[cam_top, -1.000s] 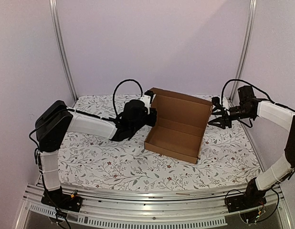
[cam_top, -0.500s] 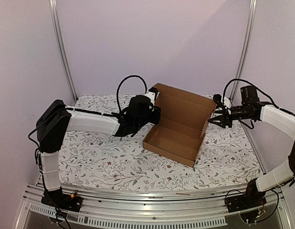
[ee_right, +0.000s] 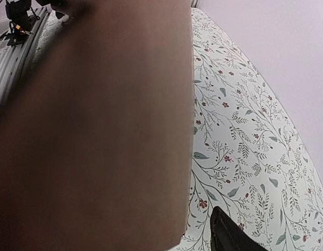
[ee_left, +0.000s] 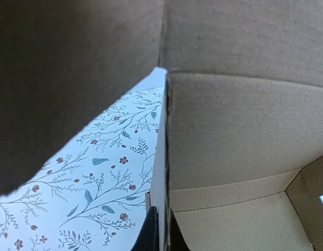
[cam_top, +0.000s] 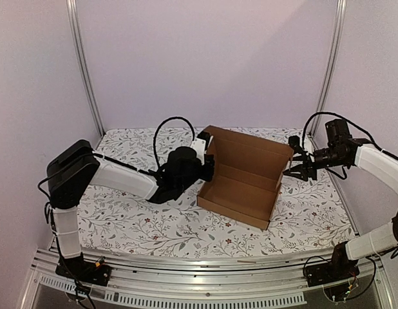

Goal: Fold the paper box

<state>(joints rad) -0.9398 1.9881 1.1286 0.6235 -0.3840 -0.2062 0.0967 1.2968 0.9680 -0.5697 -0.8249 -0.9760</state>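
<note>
The paper box (cam_top: 241,193) is a brown cardboard tray in the middle of the table, with its lid panel (cam_top: 250,154) standing up at the back. My left gripper (cam_top: 206,165) is shut on the box's left side wall (ee_left: 214,136), whose thin edge runs down between the two dark fingertips (ee_left: 150,236). My right gripper (cam_top: 293,168) is open at the lid's right end. In the right wrist view a blurred brown cardboard flap (ee_right: 93,136) fills the left side. Only one dark finger (ee_right: 229,235) shows, clear of the flap; the other is hidden behind the flap.
A floral-patterned cloth (cam_top: 141,219) covers the table. Metal frame posts (cam_top: 83,64) stand at both back corners in front of pale walls. The arm bases are bolted to a rail (cam_top: 186,273) along the near edge.
The box has shifted slightly to the right and toward the near edge, its lid panel now standing more upright. The left gripper moved with the wall it holds. The right gripper moved a little.
</note>
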